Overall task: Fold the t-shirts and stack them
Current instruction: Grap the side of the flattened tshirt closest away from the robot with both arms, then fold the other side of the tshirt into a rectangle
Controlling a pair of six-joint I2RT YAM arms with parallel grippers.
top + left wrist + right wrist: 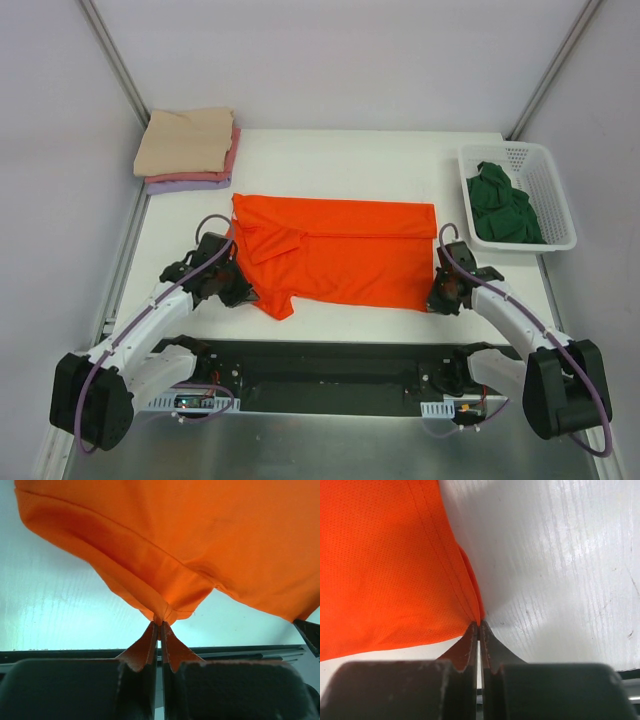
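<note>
The bright orange t-shirt (335, 252) lies spread across the middle of the white table, partly folded. My left gripper (243, 293) is shut on its near left edge; in the left wrist view the fingertips (160, 624) pinch a hem corner of the orange cloth (200, 540). My right gripper (437, 297) is shut on the near right corner; in the right wrist view the tips (479, 625) clamp the hem of the orange shirt (380, 565). A dark green t-shirt (503, 204) lies crumpled in the basket. Folded beige (185, 140), pink and lavender (185, 185) shirts are stacked at the back left.
A white plastic mesh basket (545, 180) stands at the right back of the table (350, 160). Metal frame posts rise at both back corners. The black base plate (320, 375) of the arms runs along the near edge.
</note>
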